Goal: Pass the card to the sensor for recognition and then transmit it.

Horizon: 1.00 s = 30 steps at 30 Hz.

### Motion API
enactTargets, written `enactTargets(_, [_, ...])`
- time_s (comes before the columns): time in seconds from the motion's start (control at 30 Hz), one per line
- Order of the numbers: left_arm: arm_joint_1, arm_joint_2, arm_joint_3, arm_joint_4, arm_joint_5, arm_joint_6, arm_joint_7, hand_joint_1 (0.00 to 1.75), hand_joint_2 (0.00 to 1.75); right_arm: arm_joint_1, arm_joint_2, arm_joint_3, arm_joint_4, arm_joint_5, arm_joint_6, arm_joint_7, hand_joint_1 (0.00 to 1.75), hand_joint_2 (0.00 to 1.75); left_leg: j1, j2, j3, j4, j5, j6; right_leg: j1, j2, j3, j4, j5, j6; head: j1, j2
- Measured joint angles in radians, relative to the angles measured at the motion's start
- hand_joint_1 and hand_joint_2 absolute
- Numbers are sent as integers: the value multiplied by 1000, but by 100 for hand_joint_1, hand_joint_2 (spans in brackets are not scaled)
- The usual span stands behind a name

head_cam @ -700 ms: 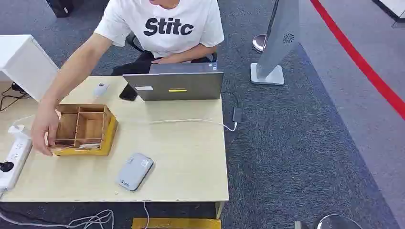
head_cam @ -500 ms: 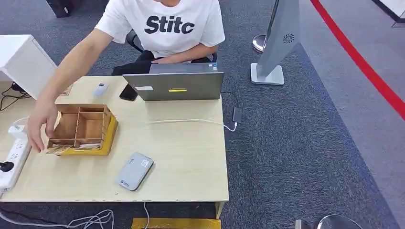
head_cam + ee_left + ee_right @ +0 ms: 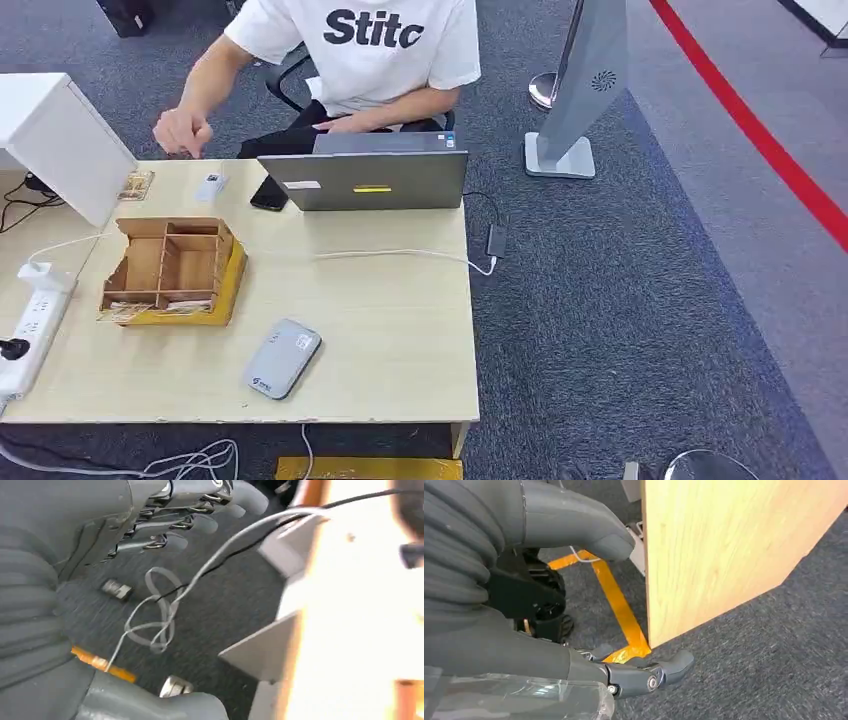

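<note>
Both hands hang below the tabletop [image 3: 400, 340]: left hand [image 3: 165, 525] and right hand [image 3: 589, 605], fingers apart and empty. A card, judged so, lies behind the wooden organiser [image 3: 170, 268]; the sensor [image 3: 283, 359] sits just beside it. Risk: a blind upward reach could strike the tabletop edge or snag the cables [image 3: 160, 615].

Open tabletop [image 3: 390, 310] — laptop [image 3: 365, 178] behind

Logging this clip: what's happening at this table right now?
Nothing is being handled. The robot's left hand and right hand hang open below the table, holding nothing. A person's hand is raised beyond the far edge, clear of the wooden box. The grey card reader lies untouched near the front.
</note>
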Motion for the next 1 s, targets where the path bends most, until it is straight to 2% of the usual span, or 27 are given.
enactTargets(0.17, [24,-5,-72,-90,-101,80,-13,0,175,-4,6,-15,2,-10,22,0,0,175,0,0,0,0,0,0,0,0,0,0,0,0,0,0])
enactTargets(0.3, [32,-5,-150,-156,-223,139,-10,0,175,-13,11,-25,3,-18,36,1,0,175,0,0,0,0,0,0,0,0,0,0,0,0,0,0])
enactTargets(0.43, [33,12,-214,-205,-338,186,19,0,175,-20,19,-32,5,-24,47,5,0,175,0,0,1,0,0,0,0,0,0,0,0,0,0,0])
enactTargets(0.63, [1,68,-302,-243,-514,233,98,0,175,-35,28,-41,9,-26,53,15,0,175,0,0,1,0,1,-1,0,0,0,0,0,0,0,0])
enactTargets(1.0, [-151,221,-449,-230,-813,284,264,0,175,-68,50,-41,13,-25,53,42,0,175,0,0,1,0,3,-2,0,0,0,1,2,-1,0,0])
